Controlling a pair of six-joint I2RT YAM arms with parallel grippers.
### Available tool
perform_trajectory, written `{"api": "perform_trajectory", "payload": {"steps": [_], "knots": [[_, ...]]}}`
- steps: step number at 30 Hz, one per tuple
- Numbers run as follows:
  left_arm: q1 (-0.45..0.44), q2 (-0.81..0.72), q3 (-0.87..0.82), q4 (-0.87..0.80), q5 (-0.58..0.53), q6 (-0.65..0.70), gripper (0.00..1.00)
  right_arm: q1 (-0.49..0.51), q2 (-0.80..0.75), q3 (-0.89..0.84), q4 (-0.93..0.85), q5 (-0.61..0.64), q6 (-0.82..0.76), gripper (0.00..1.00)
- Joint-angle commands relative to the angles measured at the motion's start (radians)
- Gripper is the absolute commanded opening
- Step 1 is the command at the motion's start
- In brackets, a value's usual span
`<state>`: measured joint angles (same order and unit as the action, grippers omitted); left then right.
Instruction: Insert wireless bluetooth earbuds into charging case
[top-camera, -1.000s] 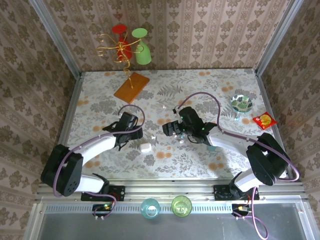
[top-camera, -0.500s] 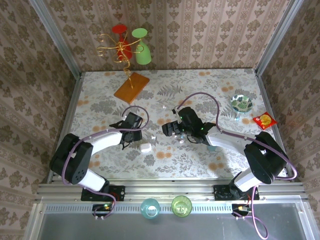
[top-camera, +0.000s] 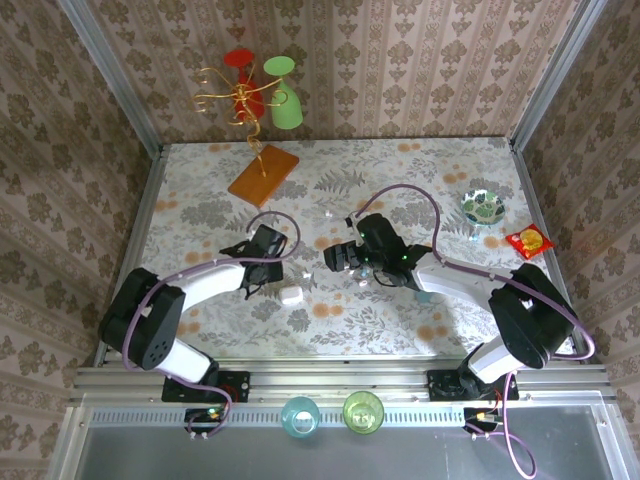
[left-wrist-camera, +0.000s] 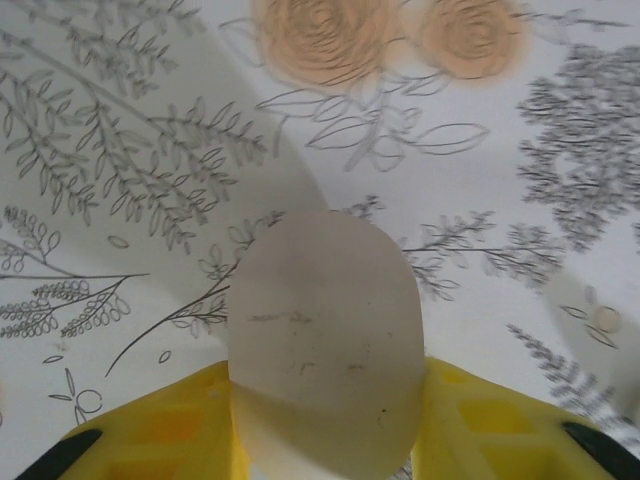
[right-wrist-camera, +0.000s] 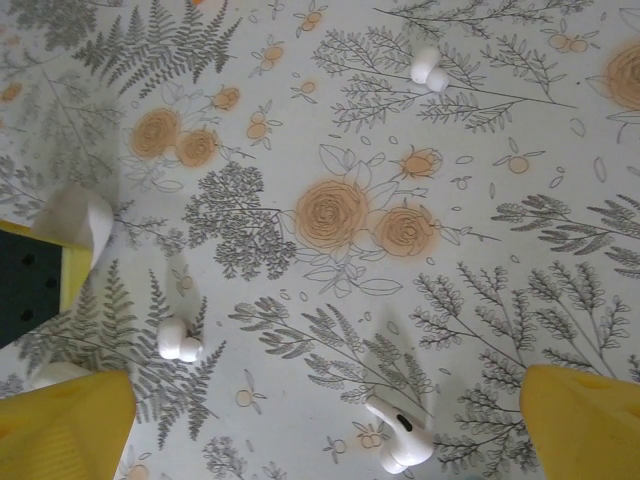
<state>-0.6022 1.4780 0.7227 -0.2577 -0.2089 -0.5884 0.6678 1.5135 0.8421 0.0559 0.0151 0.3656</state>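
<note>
White pebble-like charging case (left-wrist-camera: 322, 330) sits lower centre of the left wrist view, between the yellow fingers (left-wrist-camera: 170, 435) of the left gripper (left-wrist-camera: 325, 440).

Change over the last second: the left arm pulled its elbow inward and nudged the claw right, toward the case. Its jaws went from wide apart to flanking the case on both sides. Both case edges meet yellow. Cannot tell if it is truly clamped or only bracketed. In the top view the case is hidden under the left gripper.

The right gripper (right-wrist-camera: 320, 385) has not moved. Its jaws are spread wide with nothing between them.

Below it, earbuds (right-wrist-camera: 400, 438) lie loose on the floral table (right-wrist-camera: 450, 250): one upper right, one left of centre, one bottom centre of the right wrist view. All are well apart from each other.

Meaning, as a judgement: securing the case is the step in hand and no bud is in yet, so the task is early. Lid state cannot be told. Risk is the smooth case slipping out if the squeeze lands off-centre.
</note>
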Motion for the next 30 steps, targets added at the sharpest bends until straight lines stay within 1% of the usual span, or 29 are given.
{"api": "perform_trajectory", "payload": {"steps": [1, 4, 5, 8, 9, 10, 12, 14, 17, 19, 21, 24, 28, 30], "knots": [[-0.017, -0.086, 0.017, 0.064, 0.041, 0.180, 0.31, -0.016, -0.056, 0.033, -0.019, -0.046, 0.047, 1.00], [-0.019, -0.167, -0.010, 0.156, 0.138, 0.328, 0.30, -0.068, -0.102, 0.019, -0.017, -0.146, 0.104, 1.00], [-0.019, -0.197, -0.026, 0.197, 0.183, 0.387, 0.29, -0.096, -0.114, 0.007, 0.000, -0.196, 0.130, 1.00], [-0.023, -0.272, -0.074, 0.313, 0.314, 0.542, 0.27, -0.189, -0.178, -0.027, 0.048, -0.372, 0.276, 1.00], [-0.023, -0.292, -0.089, 0.355, 0.355, 0.583, 0.27, -0.218, -0.187, -0.029, 0.054, -0.437, 0.320, 1.00], [-0.024, -0.308, -0.101, 0.392, 0.376, 0.603, 0.27, -0.236, -0.195, -0.029, 0.055, -0.476, 0.347, 1.00], [-0.024, -0.333, -0.128, 0.490, 0.429, 0.657, 0.25, -0.252, -0.206, -0.012, 0.023, -0.550, 0.359, 0.99], [-0.025, -0.341, -0.138, 0.543, 0.496, 0.723, 0.22, -0.252, -0.207, 0.031, -0.067, -0.599, 0.341, 0.99], [-0.024, -0.335, -0.121, 0.536, 0.592, 0.799, 0.22, -0.252, -0.192, 0.073, -0.142, -0.686, 0.347, 0.99], [-0.025, -0.328, -0.111, 0.535, 0.652, 0.832, 0.22, -0.250, -0.179, 0.077, -0.136, -0.754, 0.378, 0.98], [-0.024, -0.326, -0.111, 0.554, 0.717, 0.850, 0.22, -0.245, -0.167, 0.077, -0.130, -0.785, 0.397, 0.97], [-0.027, -0.324, -0.117, 0.579, 0.790, 0.851, 0.22, -0.231, -0.152, 0.079, -0.112, -0.811, 0.410, 0.91], [-0.031, -0.332, -0.118, 0.575, 0.845, 0.855, 0.21, -0.200, -0.129, 0.105, -0.087, -0.856, 0.435, 0.85], [-0.031, -0.338, -0.116, 0.572, 0.891, 0.858, 0.19, -0.188, -0.086, 0.120, -0.071, -0.867, 0.456, 0.79]]}}
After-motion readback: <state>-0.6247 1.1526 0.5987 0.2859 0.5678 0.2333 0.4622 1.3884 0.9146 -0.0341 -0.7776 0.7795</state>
